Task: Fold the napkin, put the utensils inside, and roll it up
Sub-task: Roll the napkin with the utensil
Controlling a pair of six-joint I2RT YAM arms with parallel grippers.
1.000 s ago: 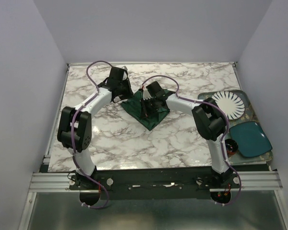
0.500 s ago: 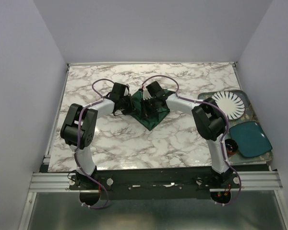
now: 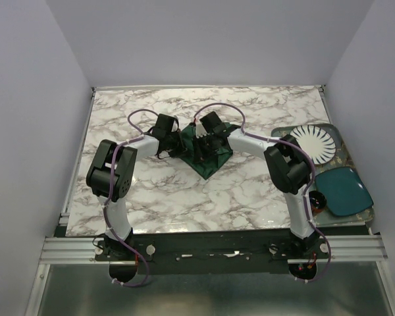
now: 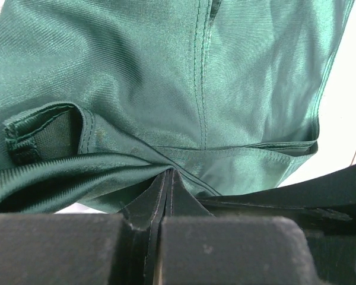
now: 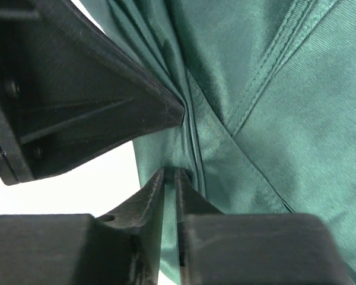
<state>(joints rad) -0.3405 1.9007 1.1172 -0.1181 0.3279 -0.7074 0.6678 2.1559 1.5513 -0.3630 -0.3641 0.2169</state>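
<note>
Evidently mid-fold, the left gripper (image 4: pixel 169 177) pinched a napkin (image 4: pixel 237 83) edge at frame centre. The right gripper (image 5: pixel 169 176) nipped another fold, likely steadying it.

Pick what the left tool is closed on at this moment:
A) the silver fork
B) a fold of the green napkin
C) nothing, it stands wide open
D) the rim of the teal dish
B: in the left wrist view the left tool is shut, its tips meeting on a gathered fold of the napkin, whose creases run into the pinch.
</note>
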